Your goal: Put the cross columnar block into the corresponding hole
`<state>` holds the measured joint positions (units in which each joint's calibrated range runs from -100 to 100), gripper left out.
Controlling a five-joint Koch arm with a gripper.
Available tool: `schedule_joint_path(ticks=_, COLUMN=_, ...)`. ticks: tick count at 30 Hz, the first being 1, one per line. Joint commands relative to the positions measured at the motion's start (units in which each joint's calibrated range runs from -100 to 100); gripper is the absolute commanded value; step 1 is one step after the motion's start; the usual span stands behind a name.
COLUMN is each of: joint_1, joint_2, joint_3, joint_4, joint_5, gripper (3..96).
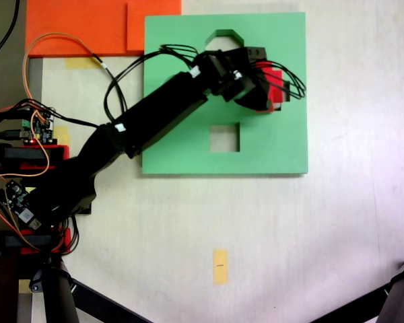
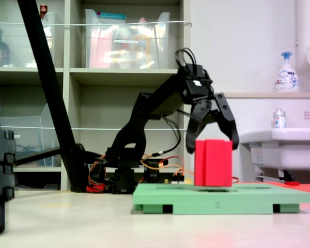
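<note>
The red cross columnar block (image 2: 213, 163) is held upright just over the light-green foam board (image 2: 222, 196). In the first exterior view the block (image 1: 276, 87) shows red over the board (image 1: 175, 101), right of centre, partly under the arm's head. My gripper (image 2: 212, 147) holds the block's top between its fingers. One finger (image 2: 190, 139) and the other (image 2: 232, 135) straddle the block's top edges. From above, the gripper (image 1: 262, 87) covers that spot. The corresponding hole is under the block and arm. The block's base does not sit in it.
An octagonal cutout (image 1: 223, 37) and a square cutout (image 1: 224, 138) lie open in the board. Orange foam sheets (image 1: 87, 27) touch its far-left corner. Circuit boards and wires (image 1: 27, 131) crowd the arm's base. A yellow tape strip (image 1: 220, 266) marks the table. A tripod leg (image 2: 49, 88) slants nearby.
</note>
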<state>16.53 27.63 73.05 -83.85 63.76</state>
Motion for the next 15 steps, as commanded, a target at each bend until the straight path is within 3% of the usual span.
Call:
schedule_joint_path(ticks=1, joint_1=0.44, joint_2=0.16, joint_3=4.22, joint_4=6.19, joint_5=-0.39, gripper=40.4)
schedule_joint_path(ticks=15, joint_1=0.63, joint_2=4.07, joint_3=4.22, joint_4=10.91, joint_5=-1.47, gripper=41.7)
